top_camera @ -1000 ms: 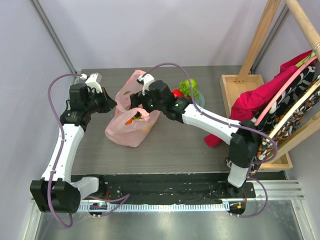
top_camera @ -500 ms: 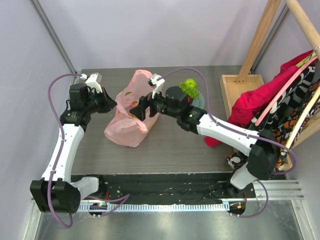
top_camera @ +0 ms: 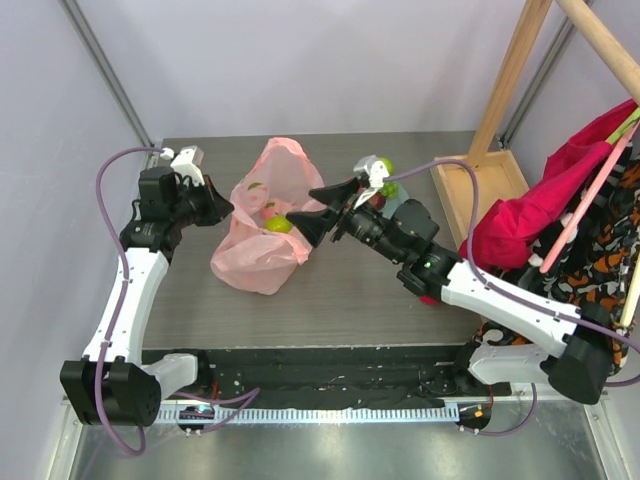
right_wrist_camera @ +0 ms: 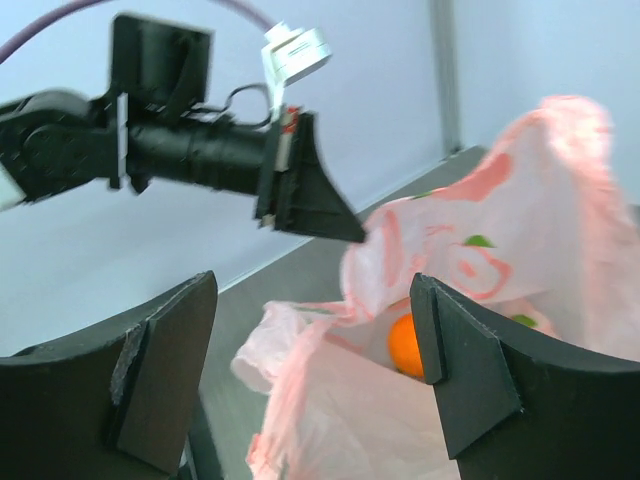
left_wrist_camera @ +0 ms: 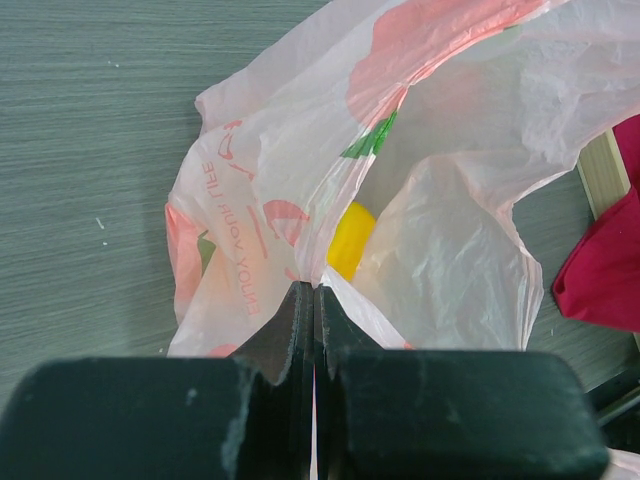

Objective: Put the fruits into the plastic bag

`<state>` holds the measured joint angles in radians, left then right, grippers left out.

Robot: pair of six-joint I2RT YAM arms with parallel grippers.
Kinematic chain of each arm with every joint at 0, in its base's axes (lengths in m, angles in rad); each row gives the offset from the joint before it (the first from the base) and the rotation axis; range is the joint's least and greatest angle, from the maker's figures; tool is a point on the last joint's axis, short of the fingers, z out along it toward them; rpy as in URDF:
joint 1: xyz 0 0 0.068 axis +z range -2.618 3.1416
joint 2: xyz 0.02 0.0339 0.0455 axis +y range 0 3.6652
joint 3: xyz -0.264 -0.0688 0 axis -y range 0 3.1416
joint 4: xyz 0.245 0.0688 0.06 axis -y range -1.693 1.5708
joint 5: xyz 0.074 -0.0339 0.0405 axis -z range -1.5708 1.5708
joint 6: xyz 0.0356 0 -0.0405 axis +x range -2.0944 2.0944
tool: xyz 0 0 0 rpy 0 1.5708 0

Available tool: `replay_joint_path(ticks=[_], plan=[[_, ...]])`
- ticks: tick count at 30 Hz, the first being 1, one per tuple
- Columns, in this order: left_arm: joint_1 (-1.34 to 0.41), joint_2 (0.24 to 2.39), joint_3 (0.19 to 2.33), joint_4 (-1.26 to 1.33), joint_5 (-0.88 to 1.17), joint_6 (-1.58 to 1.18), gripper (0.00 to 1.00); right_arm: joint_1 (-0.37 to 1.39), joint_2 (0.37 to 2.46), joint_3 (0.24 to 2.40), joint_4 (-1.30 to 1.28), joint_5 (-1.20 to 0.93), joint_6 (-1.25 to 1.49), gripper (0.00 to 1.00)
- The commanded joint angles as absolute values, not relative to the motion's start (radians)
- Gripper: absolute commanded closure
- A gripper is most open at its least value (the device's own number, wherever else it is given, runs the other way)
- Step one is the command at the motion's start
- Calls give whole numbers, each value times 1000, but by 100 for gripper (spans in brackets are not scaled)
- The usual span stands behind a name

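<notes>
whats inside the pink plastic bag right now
Inside the plastic bag, an orange shows through the open mouth, and a yellow fruit shows between the folds. Anything deeper or lower down is covered by the crinkled plastic, so a full count is not possible.

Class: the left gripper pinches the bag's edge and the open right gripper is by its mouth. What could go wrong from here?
The left gripper pinches only a thin fold of the plastic bag; it may slip free and the mouth sag shut. The open right gripper is close to the bag's rim; a finger could snag it and spill the orange.
</notes>
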<state>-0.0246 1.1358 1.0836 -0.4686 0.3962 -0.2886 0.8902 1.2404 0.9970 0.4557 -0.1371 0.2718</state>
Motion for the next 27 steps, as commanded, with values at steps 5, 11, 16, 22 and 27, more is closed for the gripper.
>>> replay_joint_path(ticks=[5, 11, 16, 22, 27], plan=[[-20, 1117, 1089, -442, 403, -293, 100, 847, 1158, 1052, 265, 478, 297, 15], [-20, 1117, 1088, -442, 405, -293, 100, 672, 1325, 1154, 71, 363, 457, 23], [-20, 1114, 1088, -440, 405, -293, 100, 592, 1452, 1186, 29, 314, 500, 30], [-20, 1117, 1089, -443, 400, -290, 100, 506, 1595, 1232, 12, 321, 489, 38], [-20, 1121, 1091, -446, 399, -290, 100, 440, 1687, 1279, 6, 321, 468, 45]])
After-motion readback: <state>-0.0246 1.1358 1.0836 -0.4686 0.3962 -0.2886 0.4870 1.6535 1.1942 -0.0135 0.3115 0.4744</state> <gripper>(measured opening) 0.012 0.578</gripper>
